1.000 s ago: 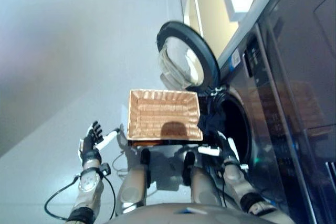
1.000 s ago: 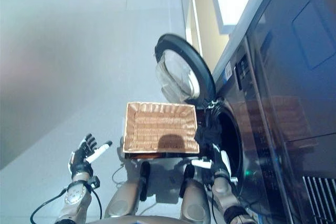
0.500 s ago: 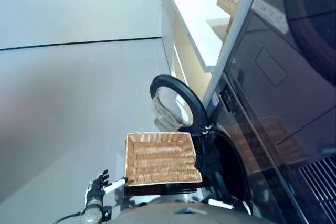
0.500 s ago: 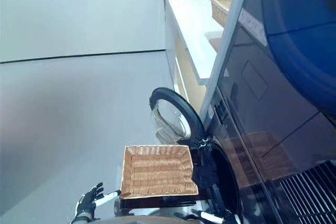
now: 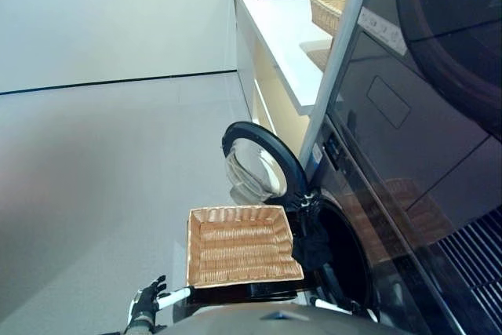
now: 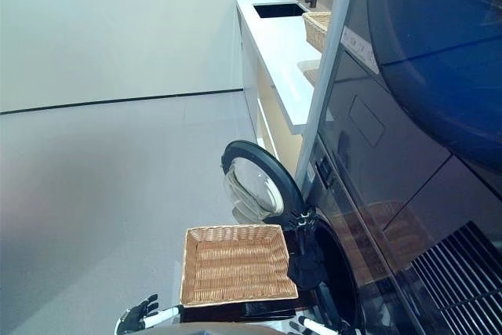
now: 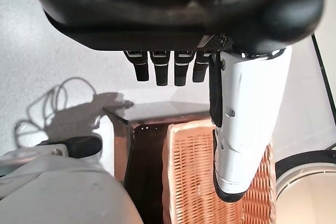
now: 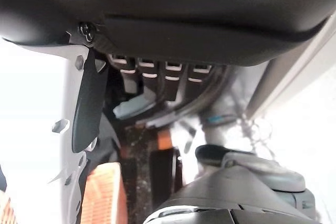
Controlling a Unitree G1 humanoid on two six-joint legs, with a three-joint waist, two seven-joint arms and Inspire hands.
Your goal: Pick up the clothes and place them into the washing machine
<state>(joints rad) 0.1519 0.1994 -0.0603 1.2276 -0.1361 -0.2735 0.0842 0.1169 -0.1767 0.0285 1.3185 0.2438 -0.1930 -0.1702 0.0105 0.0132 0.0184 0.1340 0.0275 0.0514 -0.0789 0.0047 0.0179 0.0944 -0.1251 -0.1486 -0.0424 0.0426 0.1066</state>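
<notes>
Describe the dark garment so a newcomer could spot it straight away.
Start at the tall dark front-loading washing machine with its round glass door swung open. At the near rim of the drum opening, beside the empty rectangular wicker basket, hangs a crumpled dark garment. It is the only cloth in sight, black against the tan weave next to it.

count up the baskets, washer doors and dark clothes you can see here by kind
wicker baskets: 2, one by the washer, one on the counter
open washer doors: 1
dark clothes: 1, hanging at the drum opening
total: 4
</notes>
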